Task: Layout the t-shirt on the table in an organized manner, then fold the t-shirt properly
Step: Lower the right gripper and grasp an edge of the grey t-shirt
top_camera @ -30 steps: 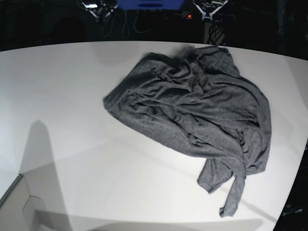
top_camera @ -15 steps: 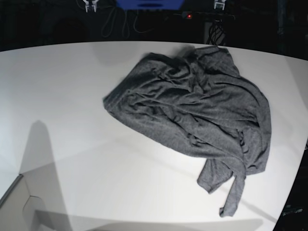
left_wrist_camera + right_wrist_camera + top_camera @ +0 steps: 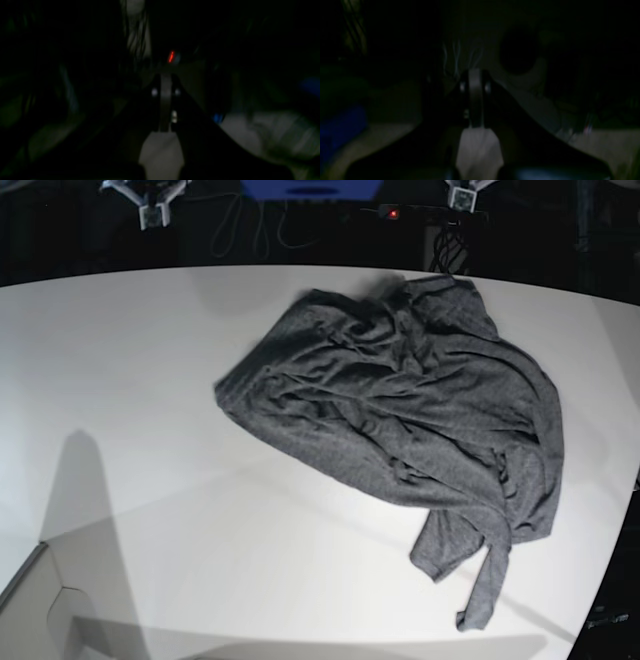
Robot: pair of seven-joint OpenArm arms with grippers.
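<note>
We find the t-shirt (image 3: 400, 430) unmoved since a moment ago, crumpled on the counter (image 3: 150, 380) toward its far right, long axis slanting from far-left shoulder to near-right sleeve tip. Only the tools shifted along the top edge: left tool (image 3: 462, 194) and right tool (image 3: 152, 208), both closed, empty. Layout not yet begun.

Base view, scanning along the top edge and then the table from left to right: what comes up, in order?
Right gripper → blue object → red light → left gripper; below, bare table → t-shirt.
</note>
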